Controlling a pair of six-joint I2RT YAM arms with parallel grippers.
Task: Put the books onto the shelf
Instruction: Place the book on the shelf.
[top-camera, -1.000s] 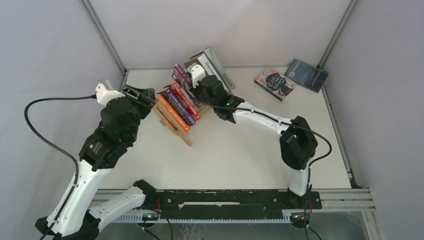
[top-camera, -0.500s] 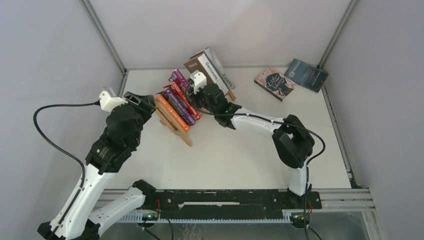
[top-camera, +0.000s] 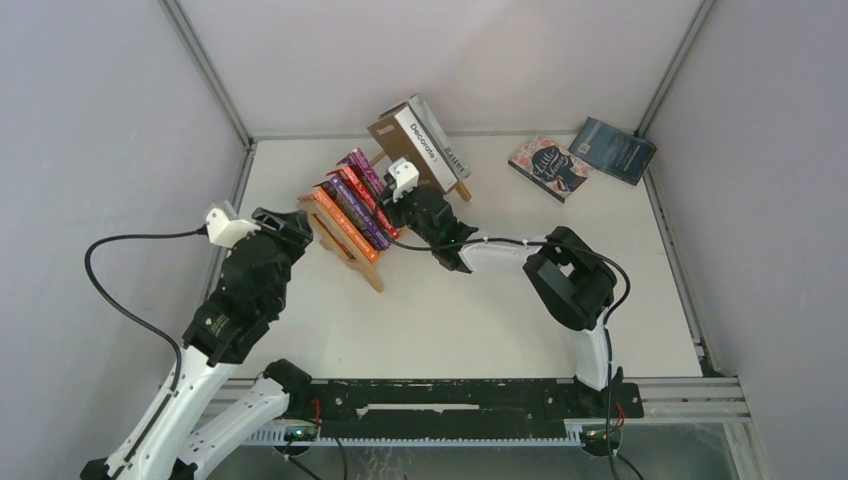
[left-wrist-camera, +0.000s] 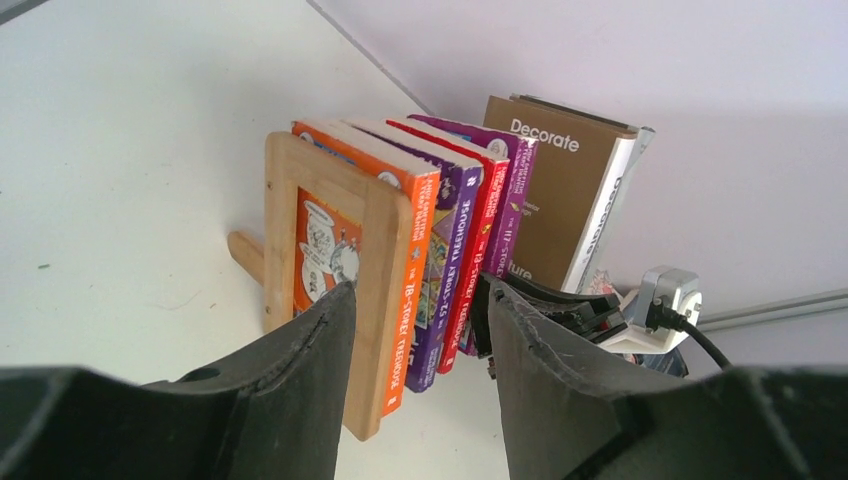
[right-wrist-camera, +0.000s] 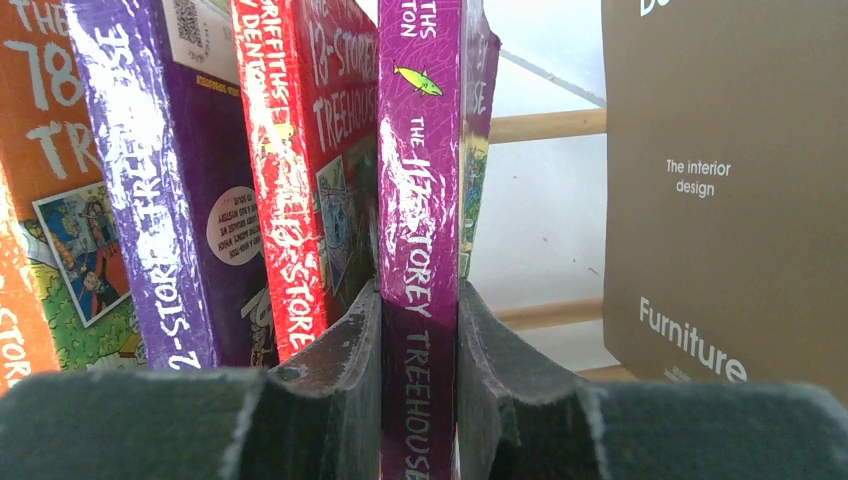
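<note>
The right gripper (right-wrist-camera: 418, 320) is closed on the lower spine of the magenta book (right-wrist-camera: 418, 150), the last of four paperbacks standing in a row on the shelf (left-wrist-camera: 282, 240). I judge that it grips there to bring this book upright against the red book (right-wrist-camera: 300, 150). A gap separates it from the brown book (right-wrist-camera: 720, 150) at the far end of the shelf. The left gripper (left-wrist-camera: 415, 310) is open and holds nothing, just before the shelf's other end frame, probably ready to steady the rack.

The right wrist view shows the grip, which the arm hides in the top view. The top view shows the illustrated book (top-camera: 548, 167) and the dark blue book (top-camera: 612, 150), flat on the table (top-camera: 480, 310), well apart from the shelf and not yet placed.
</note>
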